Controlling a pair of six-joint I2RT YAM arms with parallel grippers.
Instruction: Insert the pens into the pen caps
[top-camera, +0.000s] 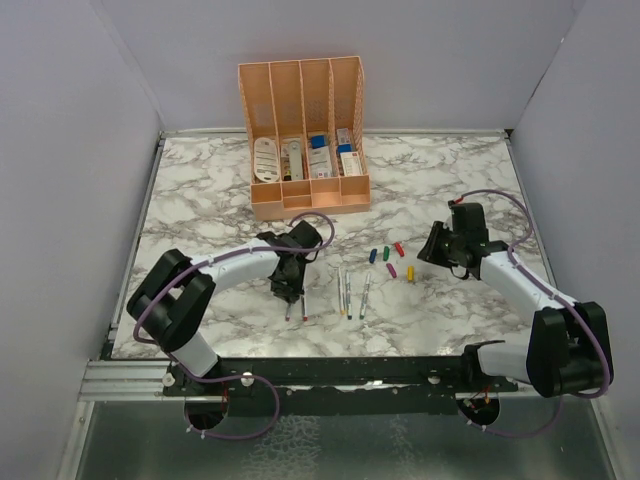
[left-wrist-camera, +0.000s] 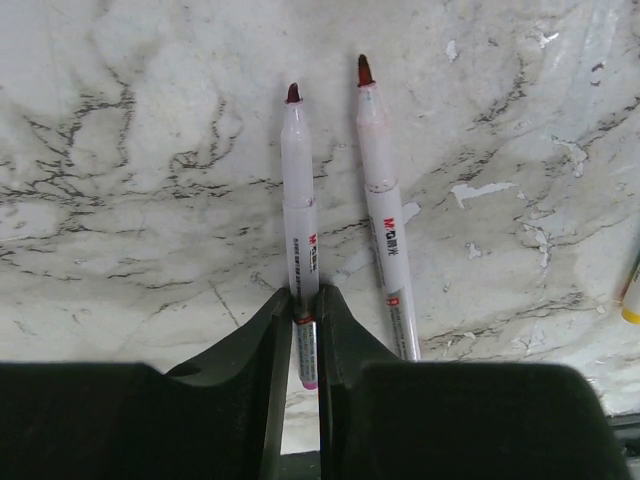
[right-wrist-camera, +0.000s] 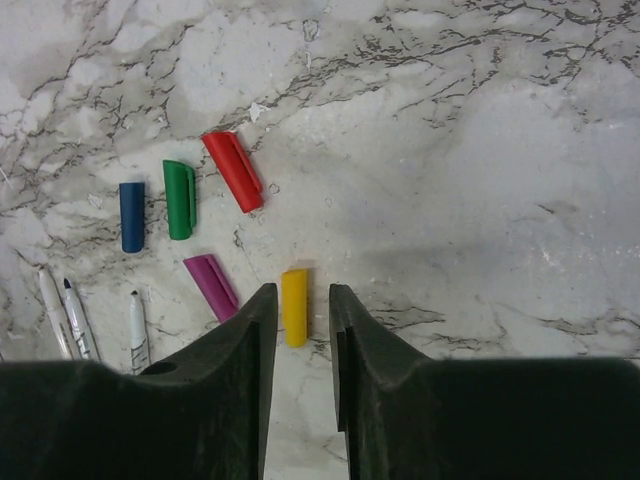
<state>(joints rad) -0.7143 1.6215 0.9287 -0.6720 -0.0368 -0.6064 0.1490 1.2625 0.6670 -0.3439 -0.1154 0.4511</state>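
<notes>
My left gripper (left-wrist-camera: 305, 300) is shut on a grey-white pen (left-wrist-camera: 300, 210) with a dark purple tip, lying on the marble and pointing away from the wrist. A red-tipped pen (left-wrist-camera: 385, 230) lies right beside it. In the top view the left gripper (top-camera: 287, 288) sits over these two pens, and three more pens (top-camera: 348, 292) lie to their right. Blue (right-wrist-camera: 131, 216), green (right-wrist-camera: 180, 199), red (right-wrist-camera: 233, 170), purple (right-wrist-camera: 211, 286) and yellow (right-wrist-camera: 294, 306) pen caps lie loose. My right gripper (right-wrist-camera: 301, 292) hovers near the yellow cap, its jaws narrowly apart and holding nothing.
A peach organiser (top-camera: 303, 140) with white boxes and cards stands at the back of the marble table (top-camera: 450, 180). White walls close in the left, right and back sides. A metal rail runs along the near edge.
</notes>
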